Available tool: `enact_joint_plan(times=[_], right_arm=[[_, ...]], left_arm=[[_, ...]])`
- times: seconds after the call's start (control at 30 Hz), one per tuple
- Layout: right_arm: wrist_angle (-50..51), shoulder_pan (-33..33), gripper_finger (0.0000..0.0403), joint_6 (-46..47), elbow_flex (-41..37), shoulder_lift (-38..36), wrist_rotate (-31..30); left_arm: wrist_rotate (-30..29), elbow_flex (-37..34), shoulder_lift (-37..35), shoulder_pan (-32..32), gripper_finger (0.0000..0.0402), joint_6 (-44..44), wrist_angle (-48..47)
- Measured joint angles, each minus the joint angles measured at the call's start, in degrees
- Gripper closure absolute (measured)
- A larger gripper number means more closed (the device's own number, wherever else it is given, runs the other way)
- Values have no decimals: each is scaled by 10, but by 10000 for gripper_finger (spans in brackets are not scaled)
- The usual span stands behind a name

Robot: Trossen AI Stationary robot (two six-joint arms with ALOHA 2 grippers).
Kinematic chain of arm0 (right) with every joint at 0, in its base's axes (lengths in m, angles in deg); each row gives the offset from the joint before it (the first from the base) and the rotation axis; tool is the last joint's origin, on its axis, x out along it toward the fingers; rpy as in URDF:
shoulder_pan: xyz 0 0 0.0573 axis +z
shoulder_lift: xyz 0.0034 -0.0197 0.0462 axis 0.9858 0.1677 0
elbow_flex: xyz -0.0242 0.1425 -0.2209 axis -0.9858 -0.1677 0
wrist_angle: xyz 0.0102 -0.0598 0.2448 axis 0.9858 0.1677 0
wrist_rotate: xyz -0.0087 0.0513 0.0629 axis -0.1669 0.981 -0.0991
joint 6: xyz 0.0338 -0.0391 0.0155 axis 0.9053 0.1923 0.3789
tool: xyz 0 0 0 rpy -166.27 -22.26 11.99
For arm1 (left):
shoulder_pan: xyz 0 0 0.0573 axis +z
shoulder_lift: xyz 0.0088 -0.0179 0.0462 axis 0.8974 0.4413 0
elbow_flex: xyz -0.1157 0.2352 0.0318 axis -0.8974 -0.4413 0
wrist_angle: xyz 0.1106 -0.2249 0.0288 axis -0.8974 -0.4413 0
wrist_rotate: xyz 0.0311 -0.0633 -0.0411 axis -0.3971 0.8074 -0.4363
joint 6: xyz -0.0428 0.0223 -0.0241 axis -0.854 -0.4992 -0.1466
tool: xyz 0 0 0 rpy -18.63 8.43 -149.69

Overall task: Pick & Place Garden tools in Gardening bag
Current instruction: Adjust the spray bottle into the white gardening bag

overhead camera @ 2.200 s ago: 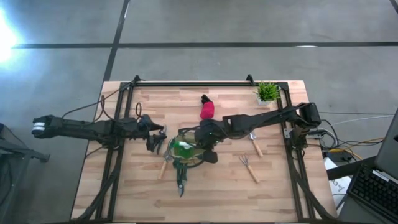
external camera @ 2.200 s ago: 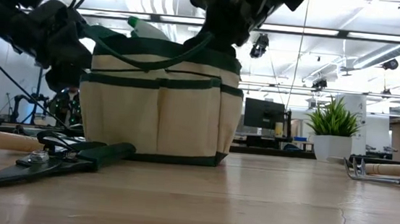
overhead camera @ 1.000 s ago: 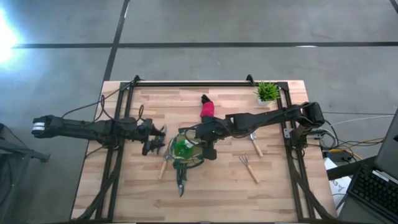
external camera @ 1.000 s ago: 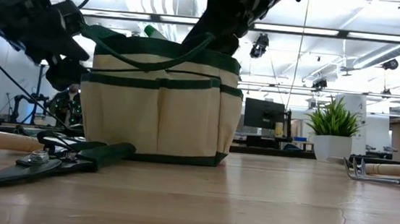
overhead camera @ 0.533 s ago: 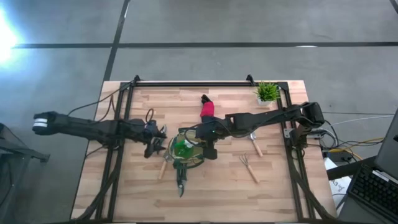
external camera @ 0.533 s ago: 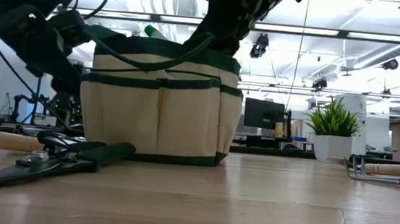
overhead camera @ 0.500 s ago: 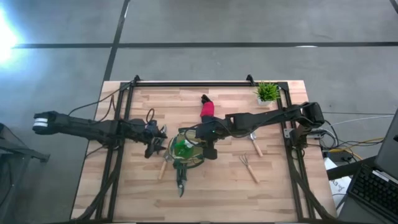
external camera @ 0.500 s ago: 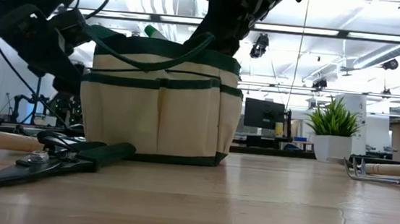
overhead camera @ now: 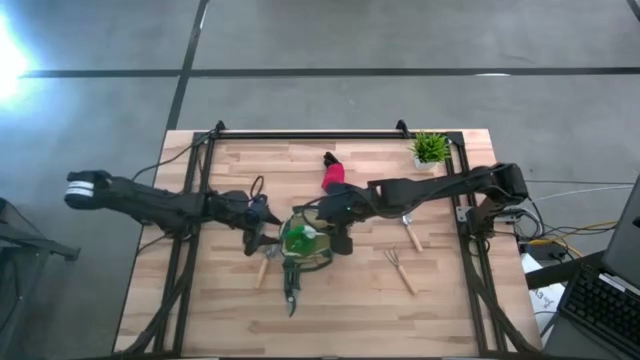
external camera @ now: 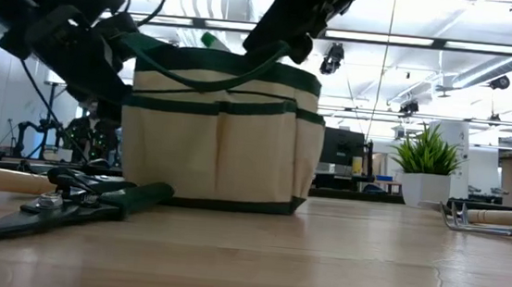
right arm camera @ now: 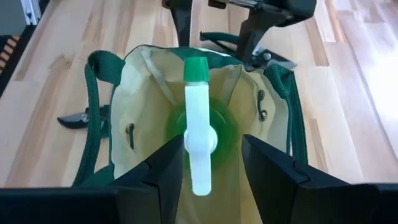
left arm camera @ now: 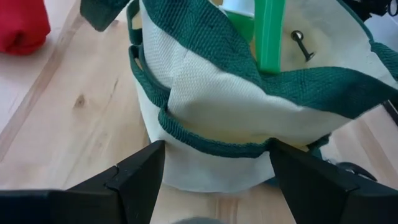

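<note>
Right wrist view had the right gripper [right arm camera: 209,163] partly open above the green spray bottle [right arm camera: 198,140], which stood inside the woven canvas gardening bag [right arm camera: 149,99]. The left gripper [left arm camera: 214,163] was open too, at the bag's side, holding nothing.

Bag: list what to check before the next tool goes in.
1. Bag upright: ok.
2. Bottle inside the bag: ok.
3. Right hand open above the bottle: ok.
4. Right hand clear of the bottle: cannot tell.
5. Left hand open at the bag's side: ok.
6. All tools bagged: not ok; shears and rake lie outside.
</note>
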Motion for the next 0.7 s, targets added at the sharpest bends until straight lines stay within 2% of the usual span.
enact_joint_plan(times=[0.43,0.7], right_arm=[[124,11,268,22,0,-45,-2],[136,30,252,66,-18,-87,-5]], left_arm=[[0,127,143,1,108,45,4],[0,177,221,1,108,45,3]])
